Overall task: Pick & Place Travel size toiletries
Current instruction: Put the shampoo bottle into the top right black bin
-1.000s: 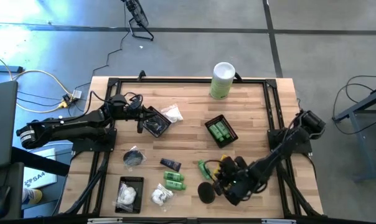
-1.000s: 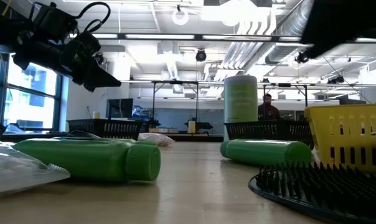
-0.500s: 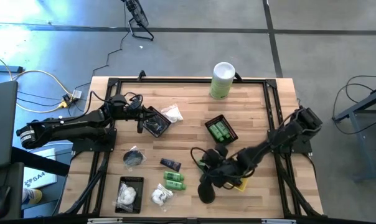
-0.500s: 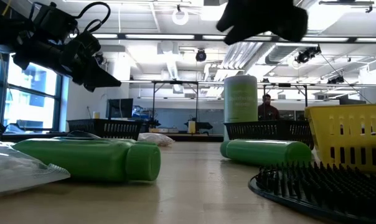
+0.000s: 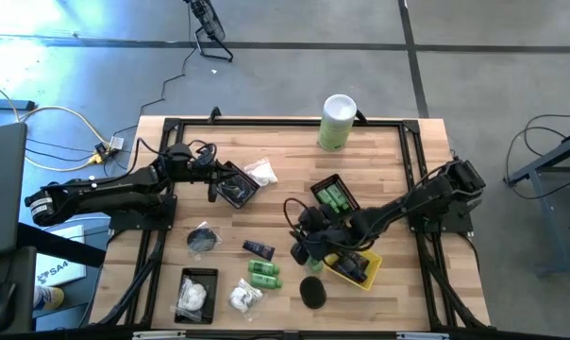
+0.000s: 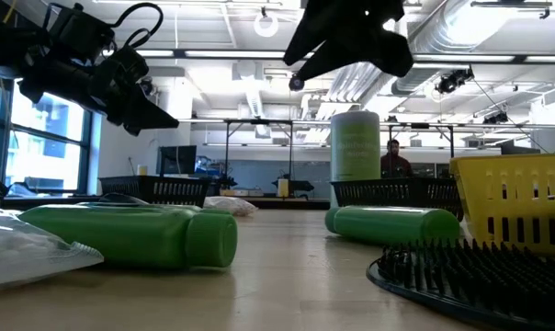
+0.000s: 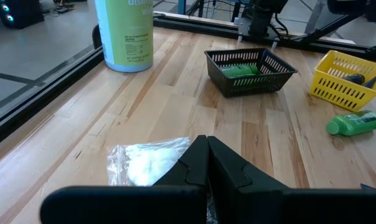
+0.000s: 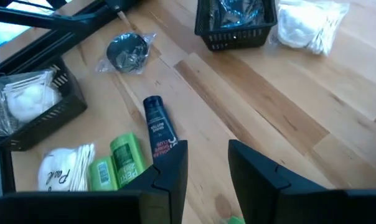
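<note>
Travel size toiletries lie across the table. There is a navy tube (image 5: 259, 250) (image 8: 155, 127), a pair of green bottles (image 5: 263, 274) (image 8: 122, 163), a white packet (image 5: 244, 297), a bagged disc (image 5: 203, 238) and a black disc (image 5: 311, 293). Another green bottle (image 7: 356, 122) lies beside the yellow basket (image 5: 353, 266). My right gripper (image 5: 302, 247) (image 8: 206, 165) hangs open in the air just right of the navy tube, with nothing between its fingers. My left gripper (image 5: 214, 179) (image 7: 206, 155) is shut and raised at the far left, above a black basket.
A tall white-and-green canister (image 5: 337, 121) stands at the far edge. One black basket (image 5: 334, 198) holds green bottles, another (image 5: 236, 186) sits by the left gripper, and a third (image 5: 196, 295) holds white packets at the near left. Bare wood lies mid-table.
My right gripper has swung from above the yellow basket toward the table's left edge and slightly toward the far edge, rolling its wrist, and now hangs beside the navy tube. The yellow basket is uncovered. Its fingers keep the same gap.
</note>
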You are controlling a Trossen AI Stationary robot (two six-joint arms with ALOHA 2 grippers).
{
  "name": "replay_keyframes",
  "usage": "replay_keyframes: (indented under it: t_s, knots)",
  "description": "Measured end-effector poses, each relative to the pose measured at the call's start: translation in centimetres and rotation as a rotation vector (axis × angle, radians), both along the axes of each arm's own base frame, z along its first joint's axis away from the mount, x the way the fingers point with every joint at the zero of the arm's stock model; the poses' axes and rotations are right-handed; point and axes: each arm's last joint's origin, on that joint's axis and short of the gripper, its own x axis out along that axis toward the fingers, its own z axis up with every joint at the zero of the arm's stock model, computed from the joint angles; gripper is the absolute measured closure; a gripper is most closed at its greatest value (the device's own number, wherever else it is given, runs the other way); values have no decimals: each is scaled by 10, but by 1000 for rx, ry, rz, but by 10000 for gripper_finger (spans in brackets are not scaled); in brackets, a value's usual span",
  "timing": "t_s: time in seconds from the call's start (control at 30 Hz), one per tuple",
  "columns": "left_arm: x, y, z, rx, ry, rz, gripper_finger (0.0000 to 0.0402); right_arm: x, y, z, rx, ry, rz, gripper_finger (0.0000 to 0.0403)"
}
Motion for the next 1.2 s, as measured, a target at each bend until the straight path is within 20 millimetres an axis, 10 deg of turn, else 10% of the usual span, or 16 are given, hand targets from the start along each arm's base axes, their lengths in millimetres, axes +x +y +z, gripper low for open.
replay_keyframes:
  t_s: [0.6, 1.2]
  knots:
    - [0, 0, 0, 0, 0, 0, 402, 3, -41, -12, 333, 209, -34, 295]
    - [0, 0, 0, 1, -2, 1, 402, 11, -21, -27, 303, 154, -88, 296]
